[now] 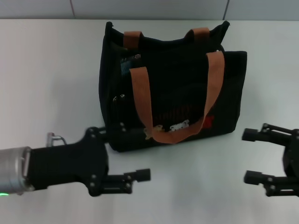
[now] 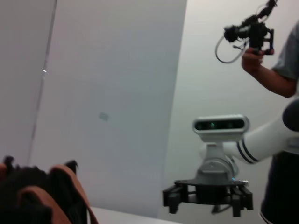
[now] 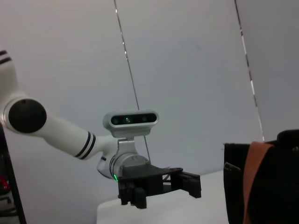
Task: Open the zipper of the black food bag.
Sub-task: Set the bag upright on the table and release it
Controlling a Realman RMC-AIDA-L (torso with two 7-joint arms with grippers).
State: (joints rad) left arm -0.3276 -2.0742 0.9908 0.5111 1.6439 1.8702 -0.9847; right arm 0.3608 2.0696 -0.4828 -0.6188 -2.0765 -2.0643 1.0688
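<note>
A plain white table (image 1: 51, 84) runs back to a pale panelled wall, and the black food bag (image 1: 173, 84) stands upright at the middle of it, toward the far side. Its two orange-brown handles (image 1: 142, 100) droop over the near face, where a small white patch (image 1: 179, 125) and a red mark (image 1: 209, 121) sit low down. The bag's top gapes at the near-left corner, showing a dark interior; the zipper itself is black on black along the top edge and cannot be made out, nor its pull tab.

The left gripper (image 1: 140, 156) hovers low over the table just before the bag's near-left bottom corner — its fingers spread apart, one up close to the bag, the other nearer the camera, nothing between them. The right gripper (image 1: 251, 156) hovers off the bag's near-right corner, apart from it, its two fingers likewise wide and empty.

In the left wrist view a person (image 2: 275, 79) stands behind the right arm, holding up a camera rig (image 2: 250, 33).
</note>
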